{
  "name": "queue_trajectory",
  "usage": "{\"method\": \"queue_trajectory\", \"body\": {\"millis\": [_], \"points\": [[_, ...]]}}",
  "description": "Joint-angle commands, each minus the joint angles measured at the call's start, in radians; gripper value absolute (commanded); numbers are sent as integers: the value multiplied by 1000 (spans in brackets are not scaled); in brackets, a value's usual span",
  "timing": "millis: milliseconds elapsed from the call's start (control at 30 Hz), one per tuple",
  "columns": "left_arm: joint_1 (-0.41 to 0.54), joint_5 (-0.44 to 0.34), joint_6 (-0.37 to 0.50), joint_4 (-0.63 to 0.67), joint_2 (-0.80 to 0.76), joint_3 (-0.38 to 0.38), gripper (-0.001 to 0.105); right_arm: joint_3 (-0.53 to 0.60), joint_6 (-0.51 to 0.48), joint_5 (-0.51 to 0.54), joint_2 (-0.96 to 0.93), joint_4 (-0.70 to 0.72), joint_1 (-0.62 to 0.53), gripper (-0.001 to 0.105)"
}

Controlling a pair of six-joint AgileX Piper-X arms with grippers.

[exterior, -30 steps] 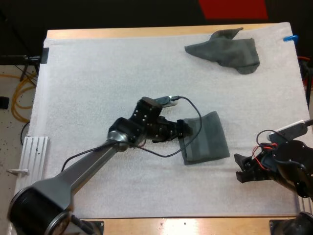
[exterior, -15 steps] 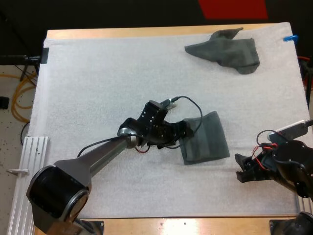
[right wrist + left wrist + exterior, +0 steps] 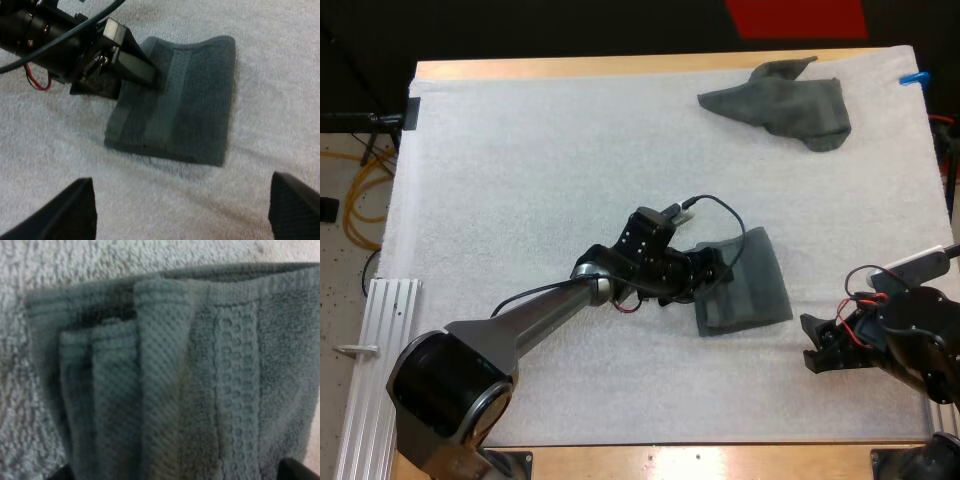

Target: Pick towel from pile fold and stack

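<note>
A folded dark grey-green towel (image 3: 748,290) lies flat on the white mat (image 3: 520,180), right of centre. My left gripper (image 3: 715,272) is low at its left edge, fingers spread wide over the layered folds (image 3: 150,390), pinching nothing. In the right wrist view a black finger of the left gripper (image 3: 134,64) rests on the folded towel's (image 3: 185,105) left edge. My right gripper (image 3: 818,346) hovers open above the mat, right of and nearer than that towel, its fingers (image 3: 75,210) wide apart. A crumpled towel (image 3: 782,103) sits at the far right of the mat.
The mat covers nearly the whole wooden table (image 3: 620,66). Bare mat stretches across the left half and along the near side. A metal rail (image 3: 380,330) runs beside the table's left edge.
My left arm has stretched further right, bringing its gripper onto the folded towel's left edge. The towel has shifted very slightly right. The right arm has stayed put.
</note>
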Motion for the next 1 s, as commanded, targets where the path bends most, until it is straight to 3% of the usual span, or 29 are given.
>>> {"method": "queue_trajectory", "body": {"millis": [0, 67, 167, 367, 433, 767, 967], "points": [[-3, -1, -7, -5, 4, -2, 71, -8, -8, 7, -5, 10, 3, 69], [-3, -1, -7, -5, 4, -2, 69, -8, -8, 7, -5, 10, 3, 69], [-5, -1, -7, -5, 4, -2, 59, -8, -8, 7, -5, 10, 3, 69], [-5, -8, -4, -5, 4, -2, 20, -8, -8, 7, -5, 10, 3, 69], [-5, -20, 17, -5, 4, -2, 1, -8, -8, 7, -5, 10, 3, 69], [-7, -23, 137, 17, 4, -9, 0, -8, -8, 7, -5, 10, 3, 69], [7, -64, 319, 214, -6, -82, 0, -8, -8, 7, -5, 8, 3, 69]]}}
